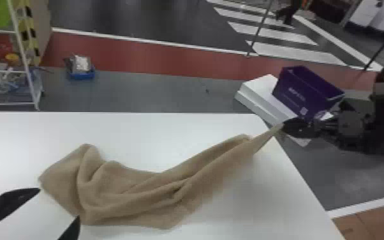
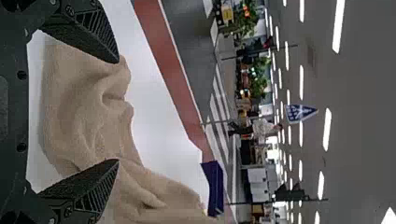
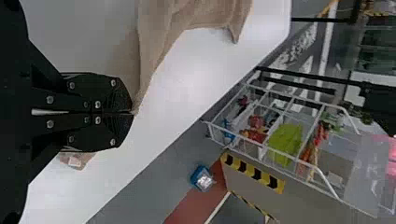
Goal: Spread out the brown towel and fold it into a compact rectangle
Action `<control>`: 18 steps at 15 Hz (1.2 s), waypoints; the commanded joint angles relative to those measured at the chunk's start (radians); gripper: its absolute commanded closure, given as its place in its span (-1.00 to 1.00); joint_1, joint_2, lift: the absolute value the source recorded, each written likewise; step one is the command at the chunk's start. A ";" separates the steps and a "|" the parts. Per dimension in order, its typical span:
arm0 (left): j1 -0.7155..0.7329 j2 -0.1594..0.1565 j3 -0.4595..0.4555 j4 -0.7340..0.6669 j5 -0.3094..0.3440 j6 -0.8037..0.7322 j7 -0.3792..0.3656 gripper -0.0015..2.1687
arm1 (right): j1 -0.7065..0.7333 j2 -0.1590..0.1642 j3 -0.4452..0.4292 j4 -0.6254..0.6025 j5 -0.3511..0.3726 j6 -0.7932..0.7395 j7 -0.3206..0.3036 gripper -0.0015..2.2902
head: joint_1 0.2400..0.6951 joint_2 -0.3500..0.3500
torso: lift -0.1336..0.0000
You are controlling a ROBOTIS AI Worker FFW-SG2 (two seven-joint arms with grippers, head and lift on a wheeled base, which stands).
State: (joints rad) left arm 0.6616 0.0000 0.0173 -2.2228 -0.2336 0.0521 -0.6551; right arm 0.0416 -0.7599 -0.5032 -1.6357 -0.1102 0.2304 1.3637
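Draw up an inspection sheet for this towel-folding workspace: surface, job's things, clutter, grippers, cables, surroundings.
Surface: white table, with the towel lying across it.
Job's things: brown towel, bunched in uneven folds, neither spread nor folded; its right end is drawn to a narrow point.
Clutter: off the table, a purple bin on a white box past the far right corner, and a blue tray on the floor.
Grippers: left gripper open at the towel's left end; right gripper shut on the towel's right end.
Cables: a thin dark line on the floor beyond the table; cannot tell if it is a cord.
Surroundings: white rack with items, beyond the table's left side.
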 commanded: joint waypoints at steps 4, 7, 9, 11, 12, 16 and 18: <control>0.009 -0.003 -0.186 0.002 -0.073 0.073 0.077 -0.87 | -0.088 0.044 -0.040 -0.035 -0.108 0.211 0.003 0.08 | 1.00 -1.00 | -0.85; -0.042 -0.003 -0.287 0.035 -0.098 0.150 0.114 -0.87 | -0.088 0.079 -0.038 -0.118 -0.123 0.340 0.003 0.08 | 1.00 -1.00 | -0.85; -0.094 -0.003 -0.355 0.071 -0.150 0.282 0.129 -0.86 | -0.085 0.103 -0.031 -0.168 -0.123 0.410 0.003 0.08 | 1.00 -1.00 | -0.85; -0.131 -0.003 -0.389 0.092 -0.178 0.389 0.127 -0.86 | -0.088 0.109 -0.021 -0.197 -0.123 0.468 -0.012 0.08 | 1.00 -1.00 | -0.85; -0.142 -0.003 -0.393 0.106 -0.181 0.389 0.134 -0.86 | -0.089 0.109 -0.020 -0.205 -0.123 0.481 -0.012 0.08 | 1.00 -1.00 | -0.85; -0.185 0.015 -0.445 0.137 -0.184 0.306 0.267 -0.83 | -0.088 0.119 -0.024 -0.240 -0.123 0.527 -0.020 0.08 | 1.00 -1.00 | -0.85; -0.205 0.018 -0.462 0.140 -0.191 0.248 0.304 -0.83 | -0.078 0.122 -0.031 -0.248 -0.129 0.527 -0.017 0.08 | 1.00 -1.00 | -0.85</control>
State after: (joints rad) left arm 0.4744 0.0140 -0.4293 -2.0863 -0.4179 0.3424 -0.3570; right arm -0.0435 -0.6405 -0.5295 -1.8756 -0.2350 0.7536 1.3456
